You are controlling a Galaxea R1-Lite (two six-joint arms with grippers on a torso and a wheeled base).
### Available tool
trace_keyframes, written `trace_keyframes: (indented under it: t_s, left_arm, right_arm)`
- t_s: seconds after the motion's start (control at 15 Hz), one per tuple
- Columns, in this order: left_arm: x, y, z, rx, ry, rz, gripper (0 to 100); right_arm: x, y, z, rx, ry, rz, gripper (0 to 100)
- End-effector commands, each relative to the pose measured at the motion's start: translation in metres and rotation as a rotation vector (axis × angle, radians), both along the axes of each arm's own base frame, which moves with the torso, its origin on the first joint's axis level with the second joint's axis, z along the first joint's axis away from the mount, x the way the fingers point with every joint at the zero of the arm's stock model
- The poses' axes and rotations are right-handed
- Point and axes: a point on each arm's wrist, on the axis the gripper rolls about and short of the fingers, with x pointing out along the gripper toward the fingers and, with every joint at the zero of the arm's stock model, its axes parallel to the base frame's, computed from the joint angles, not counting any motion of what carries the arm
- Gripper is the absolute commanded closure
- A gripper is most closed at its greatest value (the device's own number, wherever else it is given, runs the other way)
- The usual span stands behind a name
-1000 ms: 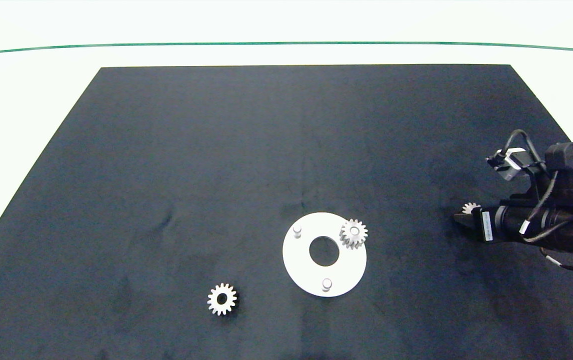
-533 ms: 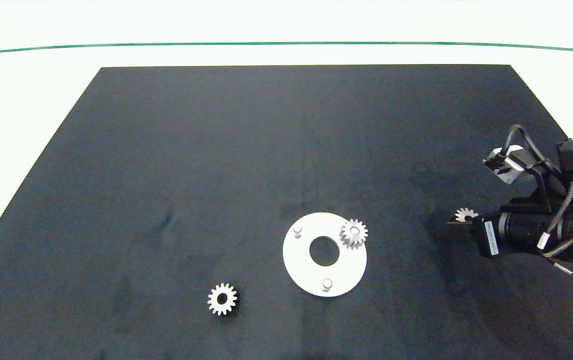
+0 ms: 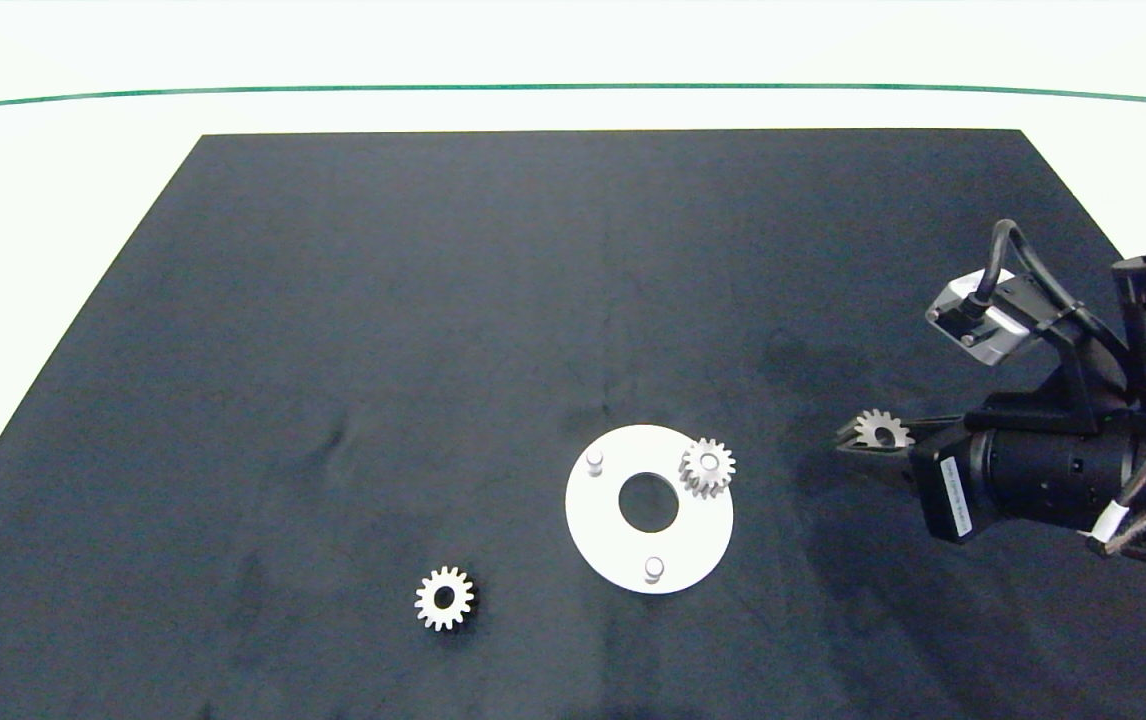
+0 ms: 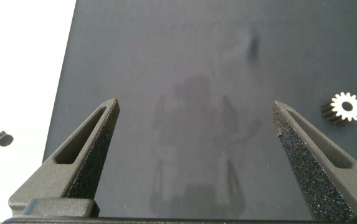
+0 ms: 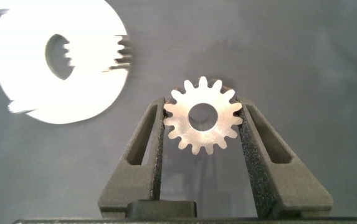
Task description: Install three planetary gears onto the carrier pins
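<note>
Head view: the right gripper [image 3: 858, 442] pinches a gear [image 3: 881, 429] at three o'clock of the white disc [image 3: 649, 548]; one gear [image 3: 707, 467] sits on a pin, another [image 3: 444, 598] lies at eight o'clock.
Left wrist view: left gripper [image 4: 195, 117] spread wide over the mat [image 4: 190, 56].
Right wrist view: fingers [image 5: 154, 134] clamp the gear's teeth.

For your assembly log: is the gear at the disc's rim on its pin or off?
On. In the head view the gear sits over a pin on the disc, the pin's tip showing in its bore.

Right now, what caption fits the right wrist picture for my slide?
Right end effector holds a planetary gear between its fingers, with the white carrier disc on the dark mat ahead.
</note>
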Motion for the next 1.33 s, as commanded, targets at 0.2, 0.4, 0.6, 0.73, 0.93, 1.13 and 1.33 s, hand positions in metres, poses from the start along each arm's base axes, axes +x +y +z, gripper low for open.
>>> trace_keyframes:
  t_s: [0.2,0.4,0.6,0.73,0.93,1.13,1.33]
  left_arm:
    - [-0.004,0.000,-0.001,-0.003,-0.020,0.006,0]
    - [-0.006,0.000,0.002,-0.003,-0.036,0.007,0]
    - [-0.007,0.000,0.003,-0.003,-0.045,0.009,0]
    - [-0.008,0.000,0.003,-0.003,-0.045,0.009,0]
    - [-0.008,0.000,0.002,-0.003,-0.043,0.009,0]
    - [-0.008,0.000,0.001,-0.003,-0.042,0.007,0]
    - [-0.008,0.000,-0.001,-0.003,-0.040,0.006,0]
  right_arm:
    - [-0.010,0.029,-0.006,-0.060,0.002,0.150,75]
    - [-0.018,0.047,-0.012,-0.078,0.021,0.231,75]
    - [-0.022,0.064,-0.021,-0.103,0.043,0.297,75]
    - [-0.025,0.074,-0.026,-0.121,0.052,0.327,75]
    - [-0.023,0.088,-0.033,-0.147,0.066,0.344,75]
    - [-0.021,0.103,-0.037,-0.168,0.067,0.356,75]
    - [-0.020,0.113,-0.044,-0.182,0.081,0.373,75]
